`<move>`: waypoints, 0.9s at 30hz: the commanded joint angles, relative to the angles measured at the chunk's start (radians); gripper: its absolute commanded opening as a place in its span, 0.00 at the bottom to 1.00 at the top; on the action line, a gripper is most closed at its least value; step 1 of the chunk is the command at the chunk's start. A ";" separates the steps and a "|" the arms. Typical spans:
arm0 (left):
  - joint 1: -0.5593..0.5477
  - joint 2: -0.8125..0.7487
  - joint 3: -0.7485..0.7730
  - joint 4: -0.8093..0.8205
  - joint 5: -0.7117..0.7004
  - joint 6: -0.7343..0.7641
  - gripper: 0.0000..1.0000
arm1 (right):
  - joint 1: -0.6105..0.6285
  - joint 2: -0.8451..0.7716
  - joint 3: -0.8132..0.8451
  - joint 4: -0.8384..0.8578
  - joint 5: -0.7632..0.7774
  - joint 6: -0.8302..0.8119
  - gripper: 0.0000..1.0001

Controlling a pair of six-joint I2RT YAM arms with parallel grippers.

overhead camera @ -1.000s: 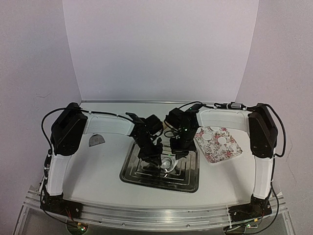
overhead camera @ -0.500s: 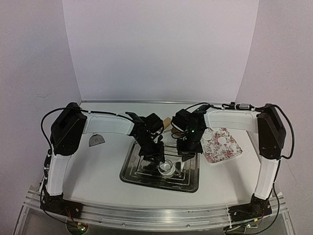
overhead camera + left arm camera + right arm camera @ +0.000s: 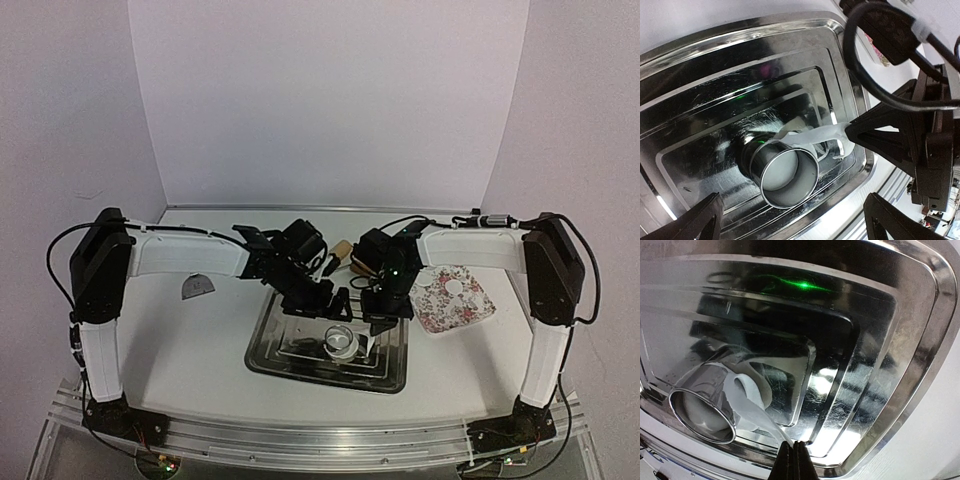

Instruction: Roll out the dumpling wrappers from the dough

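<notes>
A shiny ring cutter [image 3: 340, 342] stands on the steel tray [image 3: 270, 362] with a round white dumpling wrapper [image 3: 779, 172] inside it. My left gripper [image 3: 322, 307] hangs open just above and behind the ring [image 3: 787, 180], with its fingers [image 3: 695, 222] wide apart and touching nothing. My right gripper [image 3: 793, 446] is shut on a thin strip of leftover dough [image 3: 751, 412], which stretches from the ring [image 3: 702, 412] to its tips. The same dough strip [image 3: 815, 136] shows in the left wrist view. A cut wrapper [image 3: 455, 285] lies on the floral plate [image 3: 465, 312].
A wooden rolling pin [image 3: 340, 250] lies behind the tray between the two wrists. A grey scraper [image 3: 197, 288] sits on the table to the left. The tray's stepped rim [image 3: 920, 340] rises around the work area. White walls close in the back and sides.
My left gripper has opened wide and drawn back off the ring cutter. The right gripper has shifted right and down over the tray, staying shut.
</notes>
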 commanded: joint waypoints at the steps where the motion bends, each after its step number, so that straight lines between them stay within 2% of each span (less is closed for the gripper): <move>1: -0.072 0.004 0.003 0.027 -0.105 0.097 1.00 | -0.001 -0.045 -0.008 0.010 -0.006 0.011 0.00; 15: -0.147 0.139 0.145 -0.128 -0.352 0.091 0.97 | -0.001 -0.078 -0.047 0.014 -0.005 0.026 0.00; 22: -0.146 0.149 0.146 -0.116 -0.341 0.075 0.85 | -0.001 -0.081 -0.049 0.014 -0.005 0.022 0.00; 27: -0.151 0.150 0.143 -0.102 -0.319 0.076 0.88 | -0.001 -0.082 -0.050 0.014 -0.007 0.019 0.00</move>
